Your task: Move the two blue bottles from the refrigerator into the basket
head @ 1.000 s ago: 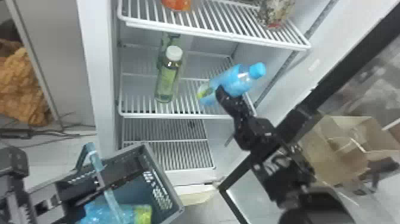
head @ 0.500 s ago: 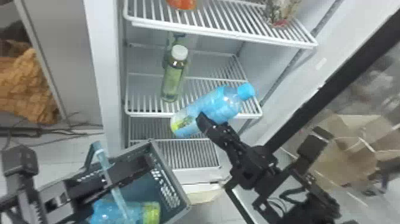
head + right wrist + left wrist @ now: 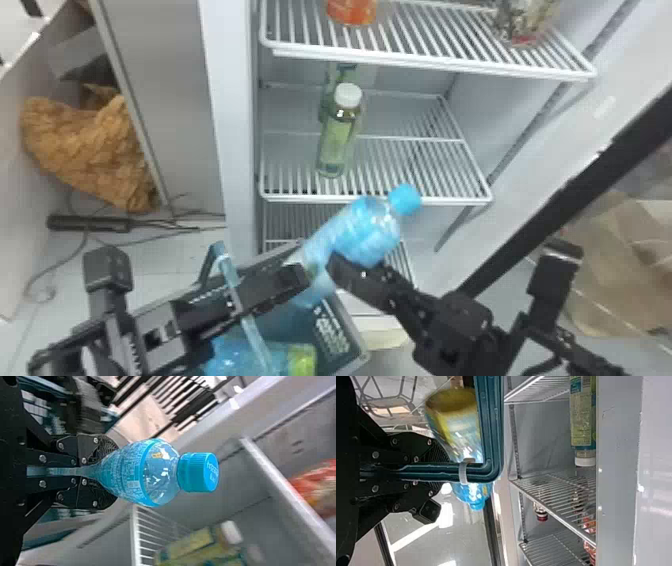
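Note:
My right gripper [image 3: 345,275] is shut on a blue bottle [image 3: 367,232], tilted with its cap up, in front of the refrigerator's middle shelf and over the basket's back edge. In the right wrist view the right gripper [image 3: 107,473] pinches the blue bottle [image 3: 158,475] below its shoulder. My left gripper [image 3: 280,287] is at the grey-blue basket [image 3: 345,332]; another blue bottle [image 3: 250,357] lies inside. In the left wrist view the left gripper [image 3: 443,472] is shut on the basket's handle [image 3: 492,427], with a blurred blue bottle [image 3: 455,427] behind it.
The refrigerator's middle shelf [image 3: 410,195] holds green bottles [image 3: 337,140]; the shelf above [image 3: 425,57] carries an orange item and a jar. On the right, the black-edged door [image 3: 565,200] stands beside a cardboard box [image 3: 615,280]. Cables [image 3: 165,230] lie on the left floor.
The right arm has carried its blue bottle out from the refrigerator shelf, down and leftward in the head view, to over the basket's back edge. The other blue bottle still lies in the basket.

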Robot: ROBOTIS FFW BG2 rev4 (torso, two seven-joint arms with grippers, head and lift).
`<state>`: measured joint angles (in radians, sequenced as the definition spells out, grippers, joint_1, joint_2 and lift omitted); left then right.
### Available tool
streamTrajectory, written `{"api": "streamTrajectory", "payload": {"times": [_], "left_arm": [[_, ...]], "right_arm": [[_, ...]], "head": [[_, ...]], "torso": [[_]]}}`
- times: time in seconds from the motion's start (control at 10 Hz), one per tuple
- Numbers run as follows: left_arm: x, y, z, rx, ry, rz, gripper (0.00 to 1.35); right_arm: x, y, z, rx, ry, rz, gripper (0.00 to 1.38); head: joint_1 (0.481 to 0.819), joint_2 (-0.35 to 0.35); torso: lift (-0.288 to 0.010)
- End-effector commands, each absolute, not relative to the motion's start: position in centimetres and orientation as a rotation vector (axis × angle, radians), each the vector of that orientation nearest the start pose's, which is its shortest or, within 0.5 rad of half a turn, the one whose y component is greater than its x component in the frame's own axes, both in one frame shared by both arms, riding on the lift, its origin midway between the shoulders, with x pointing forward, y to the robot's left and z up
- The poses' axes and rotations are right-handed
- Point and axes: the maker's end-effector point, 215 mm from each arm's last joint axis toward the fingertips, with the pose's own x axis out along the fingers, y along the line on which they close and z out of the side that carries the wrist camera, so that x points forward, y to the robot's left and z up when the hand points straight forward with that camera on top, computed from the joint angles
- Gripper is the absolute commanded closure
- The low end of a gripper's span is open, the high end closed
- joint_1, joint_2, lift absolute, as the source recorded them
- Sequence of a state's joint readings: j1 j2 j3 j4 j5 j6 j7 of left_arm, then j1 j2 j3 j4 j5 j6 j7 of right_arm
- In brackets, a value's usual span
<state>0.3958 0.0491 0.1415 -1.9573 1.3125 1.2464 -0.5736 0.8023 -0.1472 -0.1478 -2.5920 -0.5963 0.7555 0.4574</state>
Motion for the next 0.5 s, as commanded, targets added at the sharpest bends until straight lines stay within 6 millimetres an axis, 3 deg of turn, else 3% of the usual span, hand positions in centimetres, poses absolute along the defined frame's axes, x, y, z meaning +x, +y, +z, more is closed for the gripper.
{"api": "streamTrajectory", "payload": {"times": [0.0, 0.1, 0.2, 0.3, 0.4], "left_arm": [[29.1, 1.3, -31.2, -1.4, 0.688, -1.116, 1.2], [29.1, 1.3, -31.1, -1.403, 0.686, -1.118, 1.2], [29.2, 1.2, -30.9, -1.407, 0.68, -1.119, 1.2], [29.1, 1.2, -30.9, -1.407, 0.681, -1.121, 1.2], [29.1, 1.2, -30.9, -1.408, 0.68, -1.122, 1.2]], "right_arm": [[27.5, -10.2, -33.9, 0.412, 0.583, 0.679, 1.27], [26.6, -11.2, -35.2, 0.358, 0.659, 0.67, 1.25], [26.6, -11.6, -35.5, 0.331, 0.678, 0.666, 0.93], [26.9, -11.6, -35.9, 0.339, 0.677, 0.677, 0.42], [27.5, -10.7, -35.5, 0.366, 0.641, 0.716, 0.06]], "head": [[0.695, -0.185], [0.695, -0.183], [0.695, -0.194], [0.695, -0.205], [0.695, -0.217]], "torso": [[-0.22], [-0.22], [-0.22], [-0.22], [-0.22]]}}
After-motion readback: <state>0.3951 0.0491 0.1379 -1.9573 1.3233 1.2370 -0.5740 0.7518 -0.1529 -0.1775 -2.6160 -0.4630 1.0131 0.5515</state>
